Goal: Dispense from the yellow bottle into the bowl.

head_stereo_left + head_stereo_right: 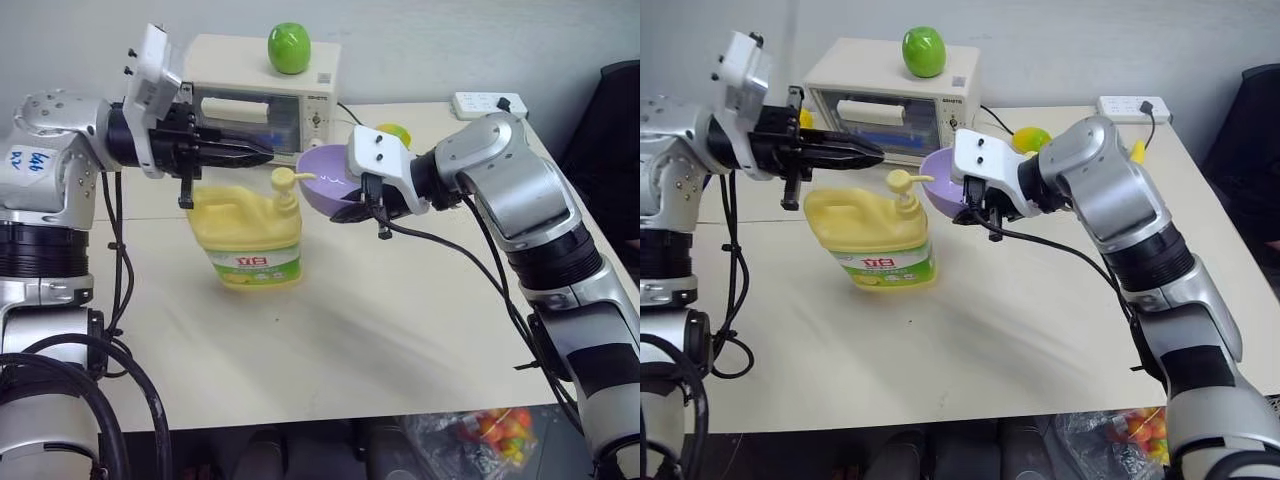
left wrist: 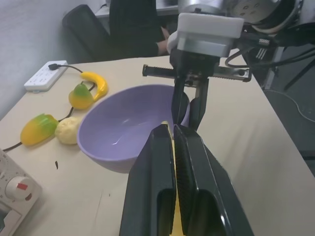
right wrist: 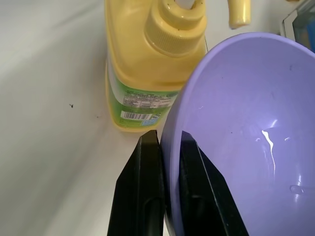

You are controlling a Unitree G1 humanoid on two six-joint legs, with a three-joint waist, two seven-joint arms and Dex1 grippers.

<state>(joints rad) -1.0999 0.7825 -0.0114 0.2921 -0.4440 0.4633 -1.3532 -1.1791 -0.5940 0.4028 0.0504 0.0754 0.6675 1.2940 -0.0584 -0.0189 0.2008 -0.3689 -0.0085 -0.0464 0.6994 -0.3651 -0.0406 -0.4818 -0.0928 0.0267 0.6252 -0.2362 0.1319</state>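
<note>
Right claw (image 3: 165,147) is pinching the rim of the small lavender plastic bowl (image 1: 330,180), holding it up off the cream table (image 1: 380,330) right by the pump spout of the big pale-yellow plastic jug (image 1: 245,232). Left claw (image 1: 262,153) is clenched empty, hovering just above the pump.

Right claw (image 3: 170,147) pinching bowl (image 3: 246,132) rim, just beside yellow bottle (image 3: 147,59).

You could see red lettering on the yellow bottle (image 1: 252,235)'s green-and-white label, below the left gripper (image 1: 262,153), too small to read, and a barcode by the right gripper (image 3: 169,147).
</note>
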